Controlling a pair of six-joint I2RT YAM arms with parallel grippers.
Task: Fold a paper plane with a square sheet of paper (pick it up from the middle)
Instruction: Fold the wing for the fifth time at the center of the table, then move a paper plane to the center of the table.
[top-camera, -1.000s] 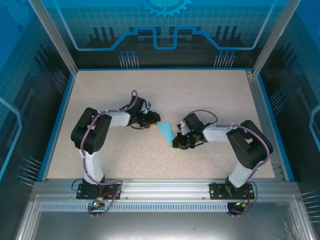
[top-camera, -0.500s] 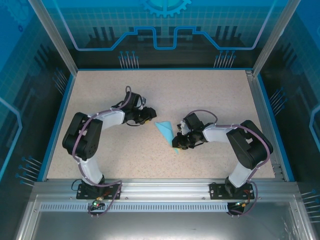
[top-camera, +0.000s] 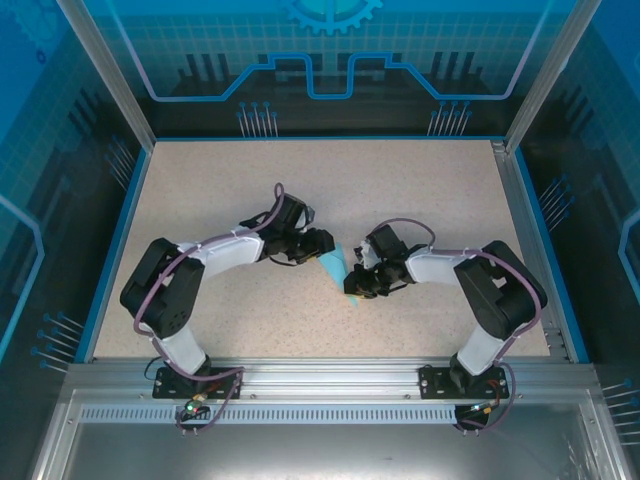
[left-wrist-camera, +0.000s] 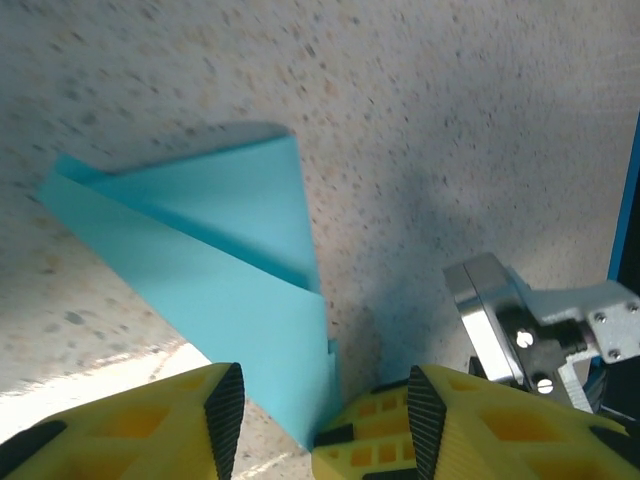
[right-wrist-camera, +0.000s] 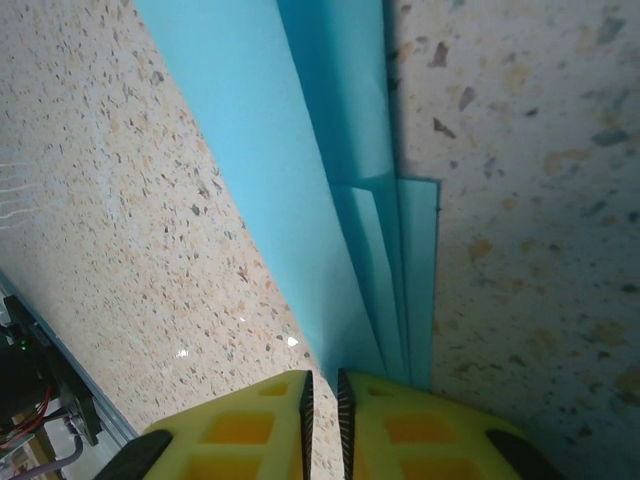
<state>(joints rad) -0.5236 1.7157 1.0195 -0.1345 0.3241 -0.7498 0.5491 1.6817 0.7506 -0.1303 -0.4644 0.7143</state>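
Plain cyan paper, speckled beige table under the paper, yellow, black-edged fingers at the paper, blue grid-patterned walls

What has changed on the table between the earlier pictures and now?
The left gripper, which had drawn back to the left half a second ago, has moved right again. It now hangs open over the far end of the paper plane. The right gripper stayed shut at the plane's near tip, and the paper did not visibly shift.
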